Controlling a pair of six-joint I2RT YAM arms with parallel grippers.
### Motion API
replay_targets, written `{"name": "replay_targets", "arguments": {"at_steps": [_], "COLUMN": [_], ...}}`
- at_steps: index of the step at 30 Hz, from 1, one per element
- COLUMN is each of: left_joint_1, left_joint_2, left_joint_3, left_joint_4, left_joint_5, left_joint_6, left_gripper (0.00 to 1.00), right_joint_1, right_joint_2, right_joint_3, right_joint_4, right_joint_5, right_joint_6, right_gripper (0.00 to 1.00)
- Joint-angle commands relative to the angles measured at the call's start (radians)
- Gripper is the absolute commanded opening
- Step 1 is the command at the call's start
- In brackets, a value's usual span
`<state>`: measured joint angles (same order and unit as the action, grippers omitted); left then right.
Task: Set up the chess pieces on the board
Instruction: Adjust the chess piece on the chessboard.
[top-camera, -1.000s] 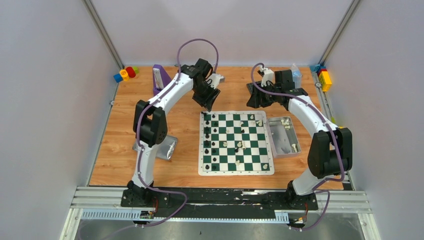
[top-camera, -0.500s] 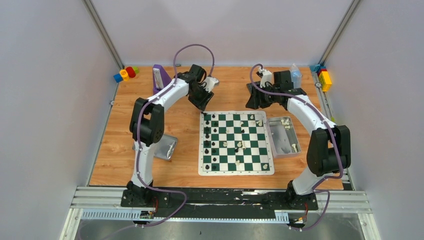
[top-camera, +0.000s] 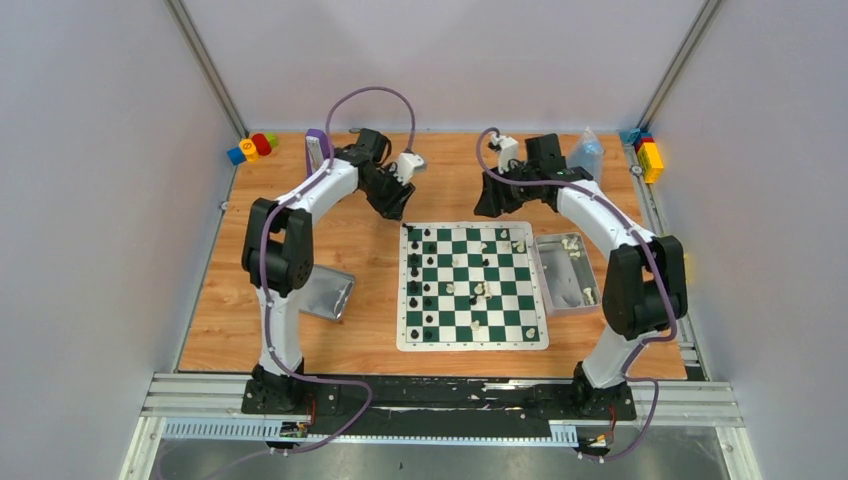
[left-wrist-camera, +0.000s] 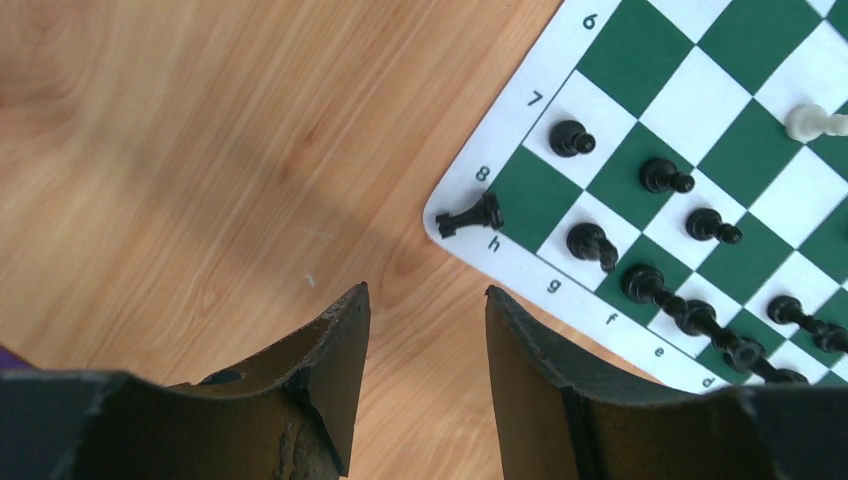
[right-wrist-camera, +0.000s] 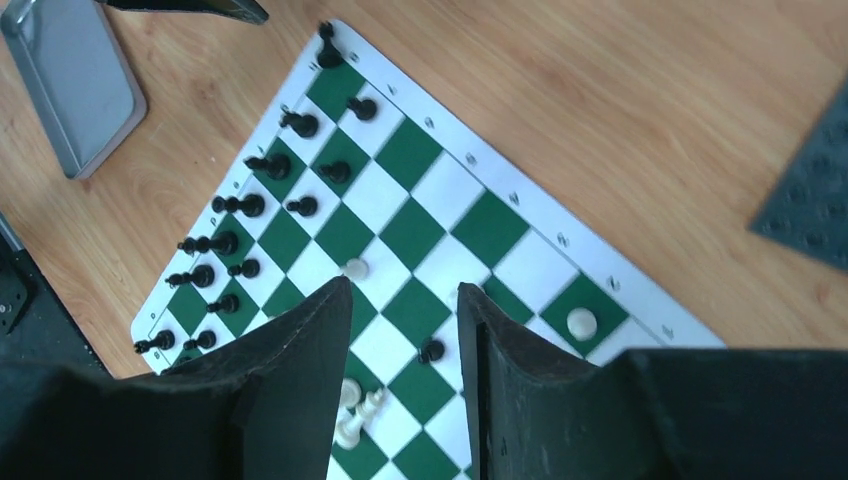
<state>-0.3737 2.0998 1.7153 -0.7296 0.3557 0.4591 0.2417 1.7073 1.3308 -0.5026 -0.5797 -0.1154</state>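
Note:
The green and white board (top-camera: 470, 343) lies mid-table. Black pieces (top-camera: 418, 285) stand in its two left columns. White pieces (top-camera: 480, 292) lie loose near its middle, and a few stand at its far right corner (top-camera: 505, 238). My left gripper (top-camera: 392, 205) is open and empty over bare wood just beyond the far left corner. In the left wrist view (left-wrist-camera: 426, 290) a black piece (left-wrist-camera: 468, 214) lies toppled on the corner. My right gripper (top-camera: 490, 205) hangs open and empty above the far edge. In its wrist view (right-wrist-camera: 403, 285) a black pawn (right-wrist-camera: 431, 351) and toppled white pieces (right-wrist-camera: 355, 400) lie below.
An open silver tin (top-camera: 566, 272) holding white pieces stands against the board's right edge. Its lid (top-camera: 322, 293) lies to the left of the board. Coloured blocks sit at the back left (top-camera: 250, 147) and back right (top-camera: 648, 155). A dark studded plate (right-wrist-camera: 810, 200) lies beyond the board.
Both arms have shifted slightly left. The left gripper has moved off the board's far left corner. No piece has moved.

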Motion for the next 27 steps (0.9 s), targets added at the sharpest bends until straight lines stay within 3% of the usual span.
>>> {"name": "replay_targets", "arguments": {"at_steps": [1, 12, 27], "left_joint_1": [0.109, 0.308, 0.369], "left_joint_2": [-0.153, -0.354, -0.43], "left_joint_3": [-0.057, -0.3, -0.387], "left_joint_4": [0.034, 0.077, 0.094], "left_joint_5": [0.122, 0.239, 0.246], "left_joint_6": [-0.103, -0.25, -0.257], "left_gripper": [0.54, 0.57, 0.57], "right_joint_1": [0.085, 0.272, 0.387], "right_joint_2": [0.075, 0.358, 0.579], "right_joint_3": [0.13, 0.41, 0.572], "right_joint_4": [0.018, 0.042, 0.044], "right_joint_5": [-0.036, 0.039, 0.16], "right_joint_6": [-0.123, -0.205, -0.297], "right_gripper": [0.46, 0.53, 0.5]}}
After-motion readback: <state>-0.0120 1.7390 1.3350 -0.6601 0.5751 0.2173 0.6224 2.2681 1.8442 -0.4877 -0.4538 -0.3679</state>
